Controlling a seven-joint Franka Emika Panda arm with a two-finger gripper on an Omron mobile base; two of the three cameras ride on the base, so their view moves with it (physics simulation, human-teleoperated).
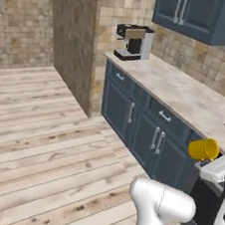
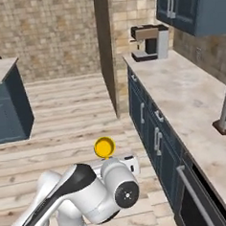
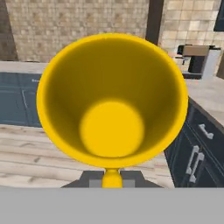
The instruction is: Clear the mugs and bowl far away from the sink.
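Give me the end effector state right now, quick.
End effector: shut on the yellow mug, gripped at its handle, with the mug's open mouth facing the hand camera.

Even, flat rendered light fills the kitchen; soft blur throughout, no glare. The yellow mug [image 3: 112, 103] looms close, its inside shaded darker toward the rim.

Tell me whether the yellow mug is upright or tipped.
Tipped on its side, held by the pincer. The mug has its mouth facing the hand camera; its bare yellow inside shows, empty.
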